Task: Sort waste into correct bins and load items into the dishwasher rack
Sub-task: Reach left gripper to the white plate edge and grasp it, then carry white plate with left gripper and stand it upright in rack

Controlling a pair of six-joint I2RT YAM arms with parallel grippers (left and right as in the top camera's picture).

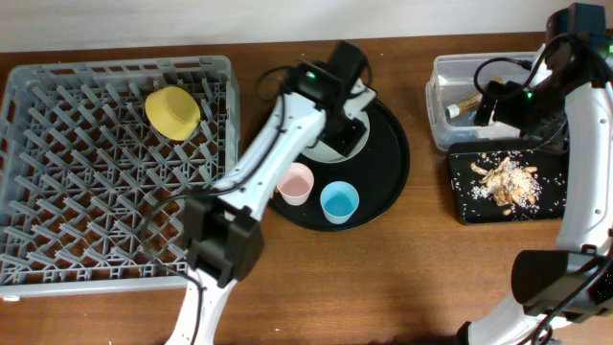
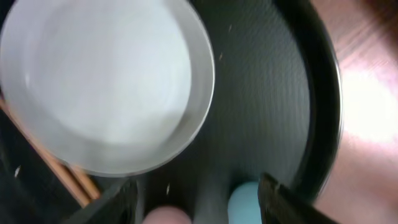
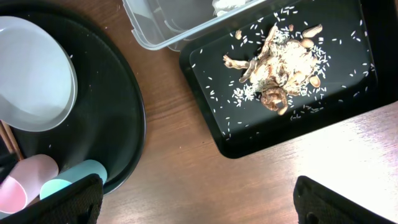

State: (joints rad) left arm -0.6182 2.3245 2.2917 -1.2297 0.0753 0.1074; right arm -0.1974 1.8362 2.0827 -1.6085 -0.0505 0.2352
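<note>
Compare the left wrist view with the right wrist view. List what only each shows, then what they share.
Only the left wrist: the left tool, open above the round tray.
Only the right wrist: the right tool, open; the tub; the black bin holding food scraps.
Both: the plate, the round tray, the chopsticks (a sliver in the right wrist view), the pink cup, the blue cup and the table.

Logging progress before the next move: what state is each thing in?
Yellow bowl: in the dishwasher rack.
Plate: empty, on round tray.
Chopsticks: on round tray.
Pink cup: upright, empty, on round tray.
Blue cup: upright, empty, on round tray.
Food scraps: in black rectangular tray.
Left gripper: open, empty.
Right gripper: open, empty.
</note>
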